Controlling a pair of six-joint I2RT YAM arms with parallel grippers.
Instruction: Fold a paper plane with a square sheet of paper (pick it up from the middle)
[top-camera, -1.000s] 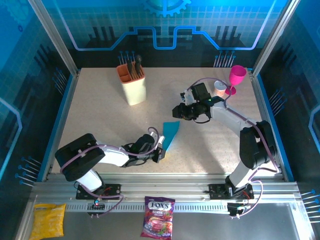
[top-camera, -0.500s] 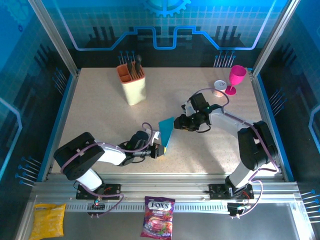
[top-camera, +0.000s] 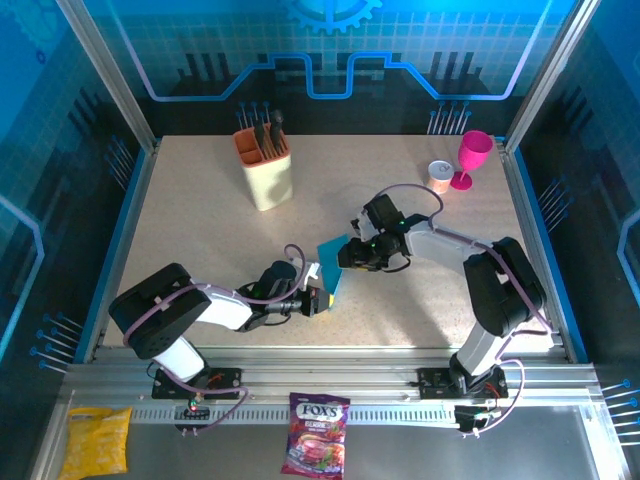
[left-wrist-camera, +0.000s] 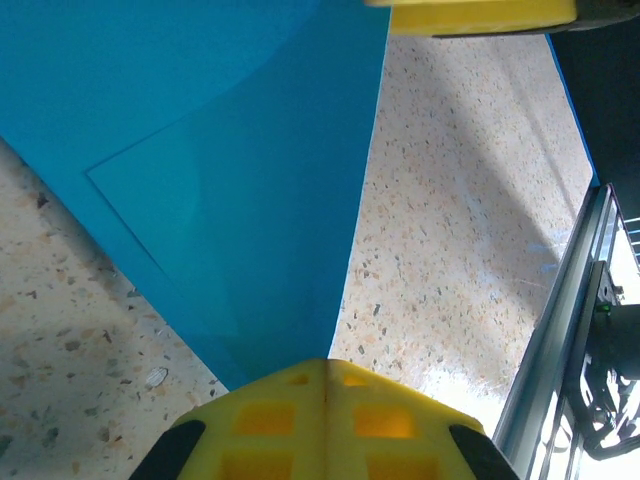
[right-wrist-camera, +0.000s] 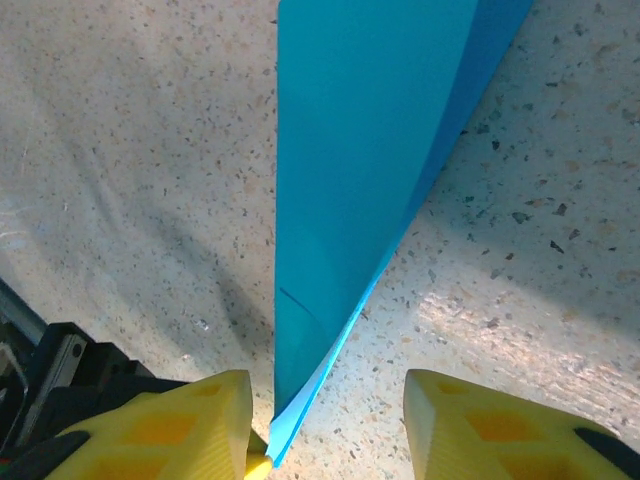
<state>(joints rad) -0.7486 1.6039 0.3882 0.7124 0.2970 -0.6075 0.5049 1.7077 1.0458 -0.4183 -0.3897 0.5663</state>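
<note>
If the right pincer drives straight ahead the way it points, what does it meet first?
The blue paper sheet: its edge stands between the open fingers of the right pincer, so contact comes almost at once. What lies beyond is hard to judge for depth.

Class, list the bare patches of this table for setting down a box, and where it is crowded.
Free: far strip between utensil holder and small cup; left side between holder and left arm. Crowded: centre, where left gripper and right gripper meet at blue paper.
</note>
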